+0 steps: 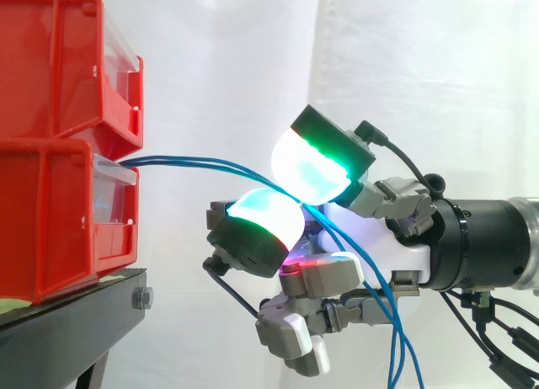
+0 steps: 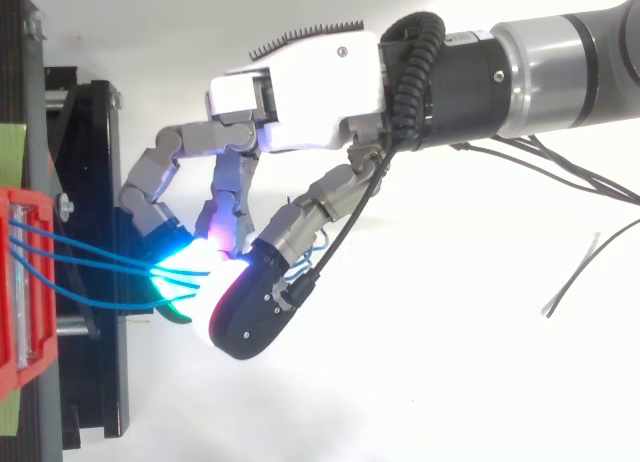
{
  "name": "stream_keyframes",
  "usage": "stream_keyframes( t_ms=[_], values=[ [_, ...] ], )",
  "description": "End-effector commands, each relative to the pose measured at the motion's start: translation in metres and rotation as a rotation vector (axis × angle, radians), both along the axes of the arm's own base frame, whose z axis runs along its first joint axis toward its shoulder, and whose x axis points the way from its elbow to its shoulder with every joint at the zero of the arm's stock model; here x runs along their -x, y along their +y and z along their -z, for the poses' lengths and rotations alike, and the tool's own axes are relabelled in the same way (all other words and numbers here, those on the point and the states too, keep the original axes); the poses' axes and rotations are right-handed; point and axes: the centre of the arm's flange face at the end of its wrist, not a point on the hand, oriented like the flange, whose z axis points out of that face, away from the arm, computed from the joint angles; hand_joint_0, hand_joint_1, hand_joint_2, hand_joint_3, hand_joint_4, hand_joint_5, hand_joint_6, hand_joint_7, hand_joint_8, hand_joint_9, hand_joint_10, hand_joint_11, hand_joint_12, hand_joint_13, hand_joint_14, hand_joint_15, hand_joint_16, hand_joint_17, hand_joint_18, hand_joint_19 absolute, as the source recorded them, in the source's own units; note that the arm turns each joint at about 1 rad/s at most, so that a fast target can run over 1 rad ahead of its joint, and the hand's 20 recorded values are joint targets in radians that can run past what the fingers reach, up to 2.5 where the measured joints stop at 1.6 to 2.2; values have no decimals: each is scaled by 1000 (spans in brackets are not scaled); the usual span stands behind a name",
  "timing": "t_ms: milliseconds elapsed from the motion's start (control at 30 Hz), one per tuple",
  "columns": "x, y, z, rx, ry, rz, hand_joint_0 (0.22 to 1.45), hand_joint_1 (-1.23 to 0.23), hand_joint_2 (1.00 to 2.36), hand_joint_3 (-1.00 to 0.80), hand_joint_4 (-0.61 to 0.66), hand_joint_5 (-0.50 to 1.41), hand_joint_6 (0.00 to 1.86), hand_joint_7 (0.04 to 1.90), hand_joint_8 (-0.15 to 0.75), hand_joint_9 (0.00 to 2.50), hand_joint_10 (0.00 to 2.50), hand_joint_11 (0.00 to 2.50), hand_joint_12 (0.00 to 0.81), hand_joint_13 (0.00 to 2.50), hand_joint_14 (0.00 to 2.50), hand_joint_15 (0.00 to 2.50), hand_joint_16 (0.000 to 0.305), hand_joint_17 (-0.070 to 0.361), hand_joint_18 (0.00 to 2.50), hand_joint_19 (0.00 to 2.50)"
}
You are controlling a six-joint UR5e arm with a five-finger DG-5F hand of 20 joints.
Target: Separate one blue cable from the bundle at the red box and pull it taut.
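Blue cables (image 1: 202, 162) leave the front of the lower red bin (image 1: 59, 221), which sits under a second red bin (image 1: 59, 61) on the black stand (image 1: 67, 322). In the top view the cables fan out at the bin and converge at the hand (image 2: 300, 97). Two glowing fingertips (image 1: 316, 166), green and cyan, are closed together on the cables. I cannot tell how many strands are clamped. Past the pinch, the cables hang down in front of the hand.

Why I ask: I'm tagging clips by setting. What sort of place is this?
Most likely a robotics lab test rig: a white curtain as backdrop, red bins stacked on a black stand, and blue cables running from a bin into the pinch of a robot hand.
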Motion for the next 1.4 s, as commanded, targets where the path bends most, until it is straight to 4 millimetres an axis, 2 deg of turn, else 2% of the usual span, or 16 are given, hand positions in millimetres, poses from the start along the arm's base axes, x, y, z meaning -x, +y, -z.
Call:
stream_keyframes(
  t_ms=[0, 233, 467, 533, 767, 967, 1100, 1300, 1367],
  values=[
    [0, 0, 0, 1, -1, 0, 707, -1003, 1000, -500, -94, -144, 928, 1216, 216, 1184, 31, 1264, 345, 929, 33, 862, 46, 104, 811, 841],
    [0, 0, 0, 1, -1, 0, 609, -1040, 1000, -500, -74, -149, 931, 1186, 210, 1154, 30, 1273, 345, 905, 33, 867, 47, 106, 785, 834],
    [0, 0, 0, 1, 2, 0, 527, -888, 1000, -500, -47, -144, 925, 1181, 237, 1203, 28, 1305, 366, 908, 33, 886, 50, 113, 764, 864],
    [0, 0, 0, 1, 2, 0, 520, -898, 1000, -500, -44, -154, 923, 1165, 240, 1178, 28, 1283, 372, 892, 31, 871, 51, 115, 756, 861],
    [0, 0, 0, -1, 3, 0, 469, -885, 1000, -500, -26, -174, 915, 1071, 261, 1146, 25, 1254, 391, 865, 30, 856, 56, 126, 726, 852],
    [2, 1, 1, -2, 14, -10, 415, -823, 1000, -500, 25, -163, 884, 900, 284, 1178, 22, 1226, 416, 881, 28, 843, 61, 138, 752, 848],
    [2, 1, 2, 1, 18, -11, 418, -765, 1000, -500, 24, -152, 848, 939, 287, 1205, 23, 1225, 414, 890, 28, 829, 61, 138, 752, 848],
    [2, 1, 2, -2, 18, -11, 516, -679, 1000, -500, -92, -130, 820, 1053, 241, 1267, 28, 1271, 372, 901, 31, 850, 52, 117, 727, 883],
    [2, 1, 2, -2, 18, -11, 588, -646, 1000, -500, -128, -130, 814, 1098, 218, 1263, 30, 1277, 353, 900, 32, 856, 48, 108, 700, 902]
  ],
)
